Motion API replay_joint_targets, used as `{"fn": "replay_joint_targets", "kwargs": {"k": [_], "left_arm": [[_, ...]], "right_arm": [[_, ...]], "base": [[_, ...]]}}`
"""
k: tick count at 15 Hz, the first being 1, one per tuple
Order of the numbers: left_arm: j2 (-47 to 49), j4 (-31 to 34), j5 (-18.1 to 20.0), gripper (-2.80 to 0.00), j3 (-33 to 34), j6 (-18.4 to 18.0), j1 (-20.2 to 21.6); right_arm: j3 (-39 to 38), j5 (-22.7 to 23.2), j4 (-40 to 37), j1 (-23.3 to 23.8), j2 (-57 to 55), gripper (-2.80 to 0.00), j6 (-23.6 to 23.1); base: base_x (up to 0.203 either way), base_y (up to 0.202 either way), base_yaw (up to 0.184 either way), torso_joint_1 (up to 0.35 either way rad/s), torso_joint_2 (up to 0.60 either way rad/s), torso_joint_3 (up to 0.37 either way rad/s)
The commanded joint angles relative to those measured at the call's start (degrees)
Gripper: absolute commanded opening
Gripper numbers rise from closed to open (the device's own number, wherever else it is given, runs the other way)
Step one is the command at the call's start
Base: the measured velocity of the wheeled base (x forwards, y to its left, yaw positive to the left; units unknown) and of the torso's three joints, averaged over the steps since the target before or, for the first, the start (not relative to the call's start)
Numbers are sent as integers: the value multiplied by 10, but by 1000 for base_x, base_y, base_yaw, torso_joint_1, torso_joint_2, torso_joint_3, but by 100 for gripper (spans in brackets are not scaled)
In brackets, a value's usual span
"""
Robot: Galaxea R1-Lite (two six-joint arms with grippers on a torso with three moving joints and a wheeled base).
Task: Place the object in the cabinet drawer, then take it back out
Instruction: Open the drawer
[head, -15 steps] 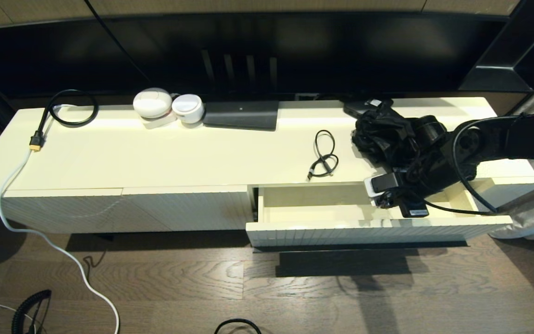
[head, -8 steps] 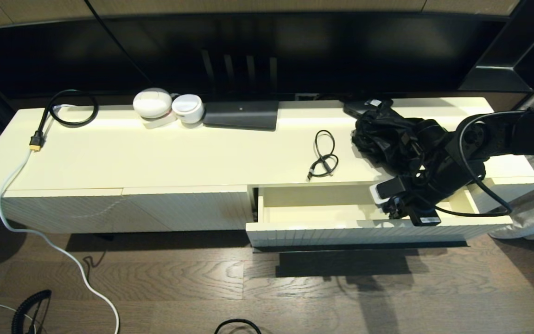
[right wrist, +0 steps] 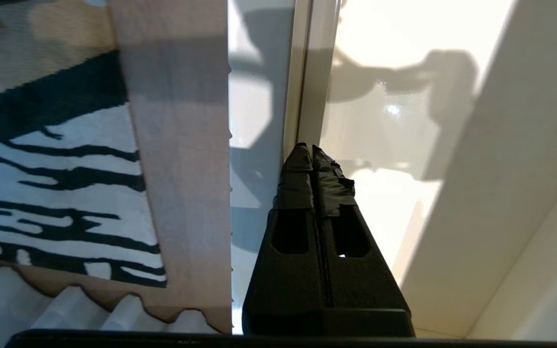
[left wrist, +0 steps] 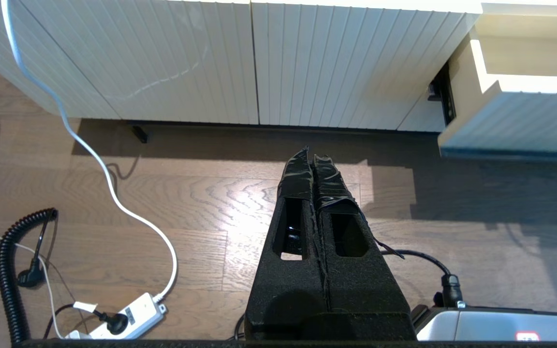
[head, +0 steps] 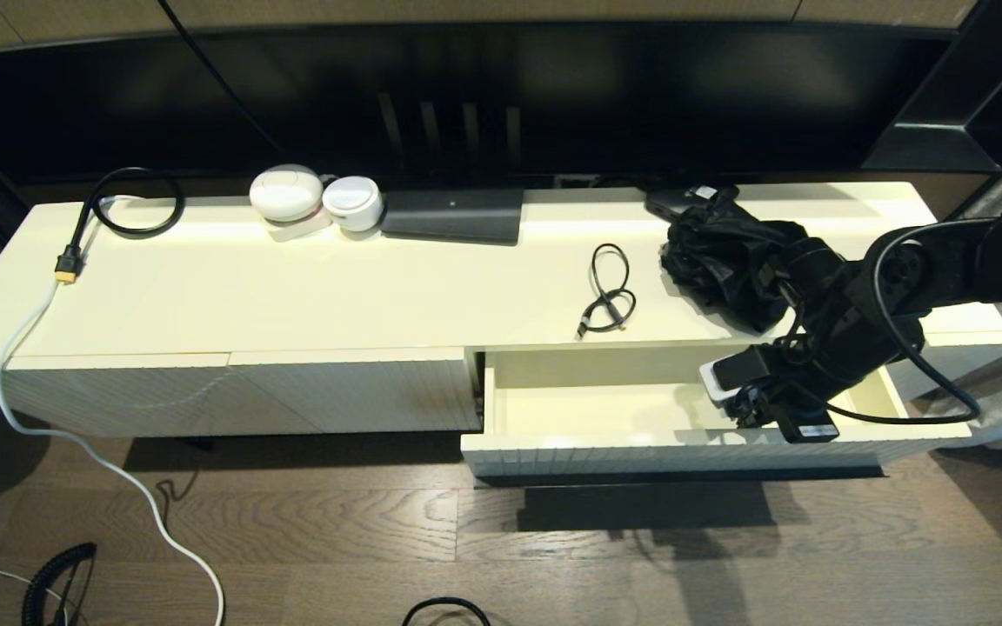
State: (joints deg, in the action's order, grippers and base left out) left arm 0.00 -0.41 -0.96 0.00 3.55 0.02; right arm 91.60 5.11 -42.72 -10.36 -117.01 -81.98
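The cabinet drawer (head: 605, 407) stands pulled out at the cabinet's right, its smooth cream interior bare and its ribbed front (head: 640, 452) facing me; its bar handle does not show. My right gripper (right wrist: 311, 149) is shut with nothing between its fingers, tips down against the inner side of the drawer front near the drawer's right end (head: 758, 409). On the top behind it lie a crumpled black bundle (head: 723, 256) and a small coiled black cable (head: 610, 291). My left gripper (left wrist: 311, 154) is shut and parked over the wooden floor, left of the drawer (left wrist: 525, 121).
Two white rounded devices (head: 286, 193) and a flat dark box (head: 453, 215) sit at the back of the cabinet top. A black cable with an orange plug (head: 131, 204) joins a white cord (head: 75, 435) running to a power strip (left wrist: 128, 319). A coiled black cord (left wrist: 7, 270) lies on the floor.
My right arm has drawn back toward me and to the right, and the drawer front has come further out with it. The left arm has not moved.
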Motion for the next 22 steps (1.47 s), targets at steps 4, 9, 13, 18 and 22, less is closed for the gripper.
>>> {"fn": "replay_joint_targets", "kwargs": {"k": [4, 9, 13, 18, 22], "left_arm": [[0, 0, 0, -280, 0, 1, 1], [0, 0, 0, -280, 0, 1, 0], [0, 0, 0, -280, 0, 1, 0], [0, -1, 0, -280, 0, 1, 0], [0, 0, 0, -280, 0, 1, 0]], "right_arm": [[-75, 3, 19, 1, 41, -280, -2], [-133, 5, 24, 2, 72, -280, -1], [-169, 6, 25, 3, 92, -280, 1], [-212, 5, 86, 2, 121, -280, 6], [-172, 1, -6, 2, 242, -280, 6]], "base": [[0, 0, 0, 0, 0, 0], [0, 0, 0, 0, 0, 0], [0, 0, 0, 0, 0, 0], [0, 0, 0, 0, 0, 0], [0, 0, 0, 0, 0, 0]]}}
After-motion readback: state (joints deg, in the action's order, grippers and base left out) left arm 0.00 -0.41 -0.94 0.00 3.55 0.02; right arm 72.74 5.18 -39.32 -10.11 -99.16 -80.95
